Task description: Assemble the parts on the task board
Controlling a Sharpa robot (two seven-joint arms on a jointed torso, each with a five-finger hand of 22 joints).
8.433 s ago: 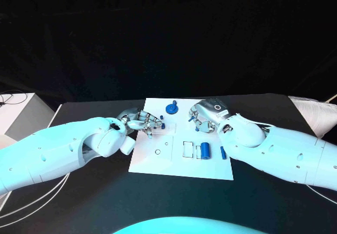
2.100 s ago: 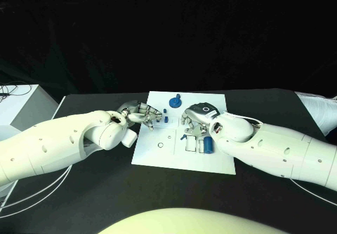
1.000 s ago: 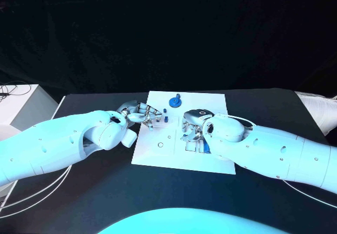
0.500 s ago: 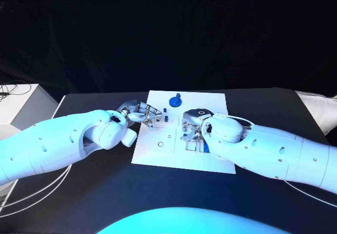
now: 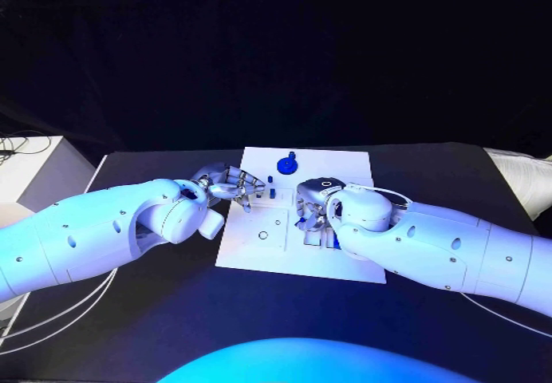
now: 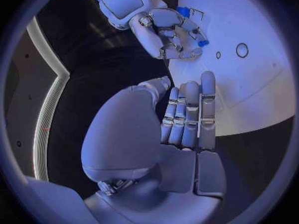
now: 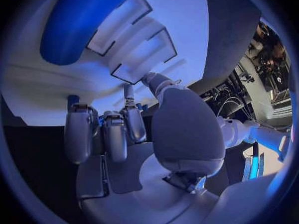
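Right hand (image 5: 314, 209) low over the task board (image 5: 345, 259), fingers curled down beside a blue cylinder part (image 7: 77, 22) and outlined slots; whether it grips anything, cannot tell. Left hand (image 5: 234, 187) at the board's edge, fingers straight and together, empty. Round blue part (image 5: 285, 165) lies beyond both.

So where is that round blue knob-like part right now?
In the head view, the round blue knob-like part sits near the far edge of the white task board, beyond both hands.
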